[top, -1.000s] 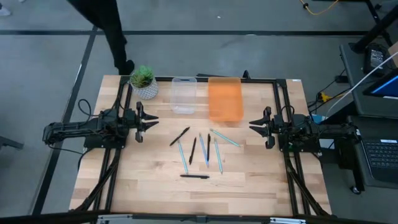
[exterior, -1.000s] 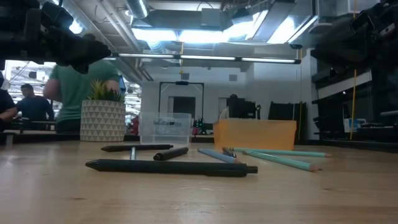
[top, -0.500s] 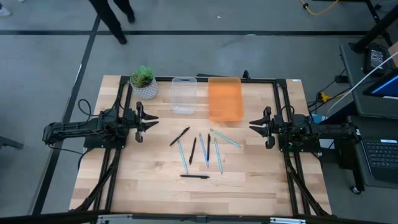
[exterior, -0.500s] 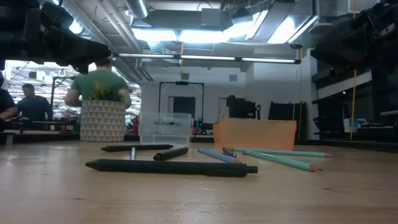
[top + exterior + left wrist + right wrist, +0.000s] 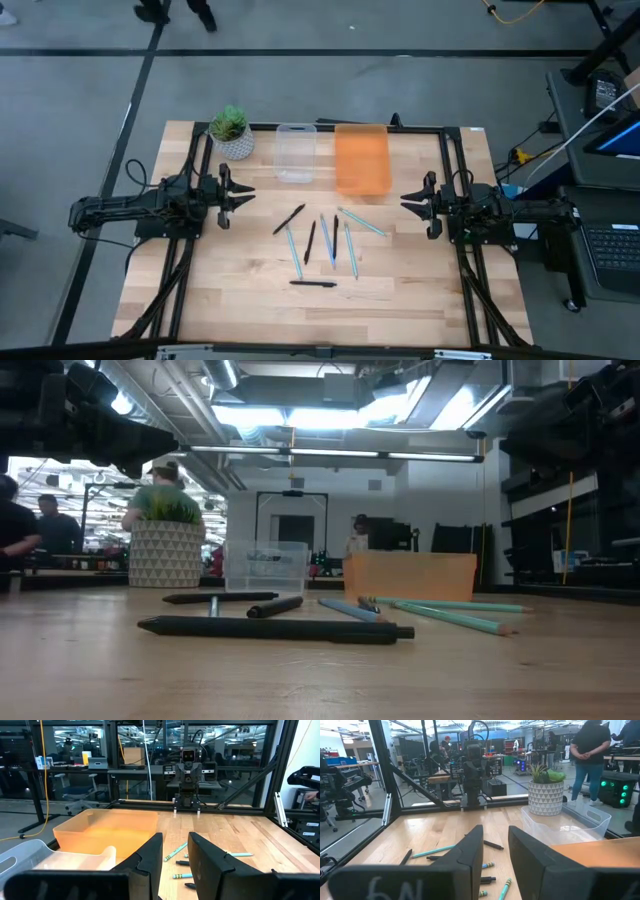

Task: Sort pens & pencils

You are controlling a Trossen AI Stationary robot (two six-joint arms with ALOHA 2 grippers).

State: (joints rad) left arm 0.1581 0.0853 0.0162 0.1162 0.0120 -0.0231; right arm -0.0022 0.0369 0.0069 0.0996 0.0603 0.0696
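A: On the tabletop (image 5: 240, 300) we found the pens & pencils (image 5: 325, 243) lying loose in the middle, black and teal sticks mixed, none of them in the clear bin (image 5: 296, 152) or the orange bin (image 5: 361, 158) at the far edge. One black pen (image 5: 313, 283) lay crosswise, nearest the front and apart from the rest.

B: Both arms were parked. We noted the left claw (image 5: 238, 195) at the left edge and the right claw (image 5: 410, 203) at the right edge, each well apart from the sticks. Each claw showed a narrow gap between its fingers and had hold of nothing.

A: We judged the first pick was the step in hand. We advised starting with an outlier: the crosswise black pen, or the teal pencil (image 5: 361, 222) lying nearest the right claw.

B: Agreed. We reasoned the claw should come down with its fingers across the stick, not along it, at mid-length so it would not tip. The sticks in the centre lay close side by side; we feared a finger there would nudge a neighbour.

A: We also could not tell which bin was meant for which colour.
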